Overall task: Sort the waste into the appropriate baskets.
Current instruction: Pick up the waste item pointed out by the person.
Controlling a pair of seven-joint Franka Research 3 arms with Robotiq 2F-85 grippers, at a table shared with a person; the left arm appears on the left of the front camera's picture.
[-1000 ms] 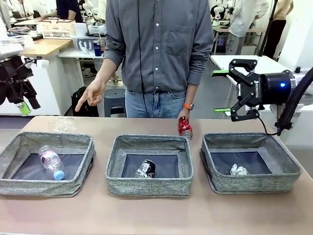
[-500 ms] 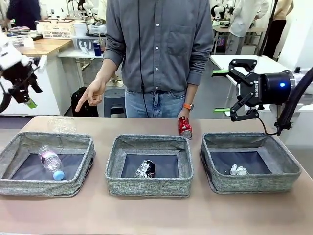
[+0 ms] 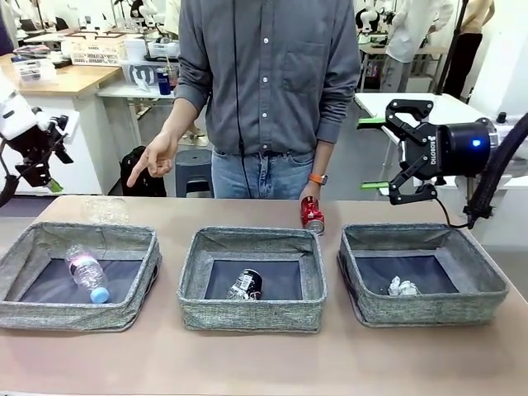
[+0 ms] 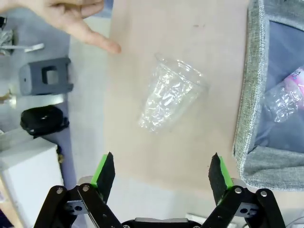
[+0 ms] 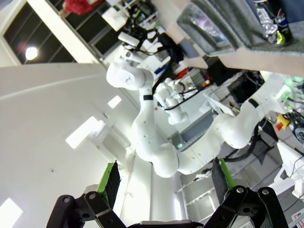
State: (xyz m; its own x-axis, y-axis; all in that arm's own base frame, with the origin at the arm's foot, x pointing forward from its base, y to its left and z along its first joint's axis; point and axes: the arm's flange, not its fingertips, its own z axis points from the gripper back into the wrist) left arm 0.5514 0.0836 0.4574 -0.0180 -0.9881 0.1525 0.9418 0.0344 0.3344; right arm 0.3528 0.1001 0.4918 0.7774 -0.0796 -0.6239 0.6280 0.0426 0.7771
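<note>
A crushed clear plastic cup [image 3: 105, 209] [image 4: 171, 97] lies on the table behind the left basket [image 3: 49, 313] [image 4: 247, 99]. My left gripper [image 3: 41, 169] [image 4: 161, 173] hovers open to the left of it, well clear of it. Inside the left basket lies the clear bottle with pink label and blue cap [image 3: 85, 273] [image 4: 285, 97]. The black-and-white can [image 3: 245, 284] lies in the middle basket [image 3: 247, 318], and the white-silver wad [image 3: 403, 287] in the right basket [image 3: 429, 313]. A red can [image 3: 312, 215] stands behind the baskets under the person's hand [image 3: 311, 192]. My right gripper [image 3: 394, 153] [image 5: 166, 178] hangs open and empty, high over the right basket.
The person stands at the far side of the table. Their other hand [image 3: 151, 163] [image 4: 71, 19] points down towards the crushed cup. Bare table [image 3: 264, 363] runs in front of the baskets. A dark bag [image 4: 42, 121] and a grey stool [image 4: 45, 76] sit on the floor beyond the table edge.
My left arm has shifted and turned a little at the far left, still open. The right arm, the person and the waste have stayed put.
</note>
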